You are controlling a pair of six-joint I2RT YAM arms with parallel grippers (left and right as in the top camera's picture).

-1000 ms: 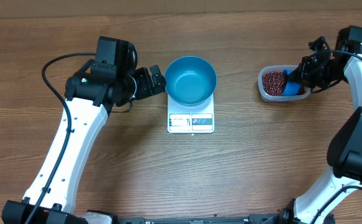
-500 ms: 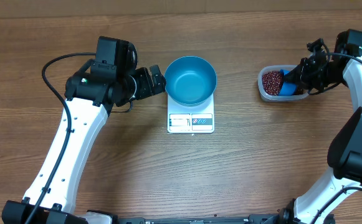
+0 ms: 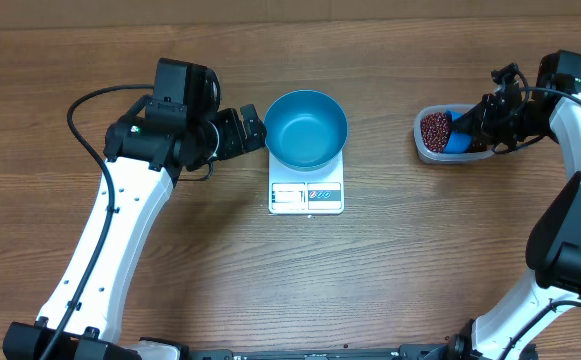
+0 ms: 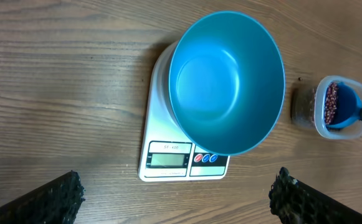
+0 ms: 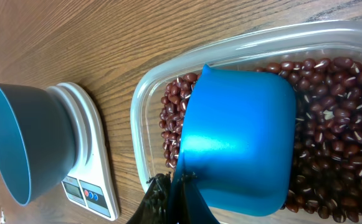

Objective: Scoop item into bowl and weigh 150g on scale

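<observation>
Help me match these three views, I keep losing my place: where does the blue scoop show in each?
Overhead: blue scoop at far right, in the clear tub of beans.
Left wrist: blue scoop at right edge, mid-height.
Right wrist: blue scoop fills the centre, over the beans.
Shared landmark: the blue bowl on the white scale, in all three.

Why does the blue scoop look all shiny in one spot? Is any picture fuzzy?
Right wrist view: light bounces off the smooth scoop, leaving a pale glare streak on its left side; the beans look sharp. Left wrist view: the bowl shows only a soft sheen and crisp edges. Overhead view: even light, faint shadows on the table, beans too tiny to tell apart.
</observation>
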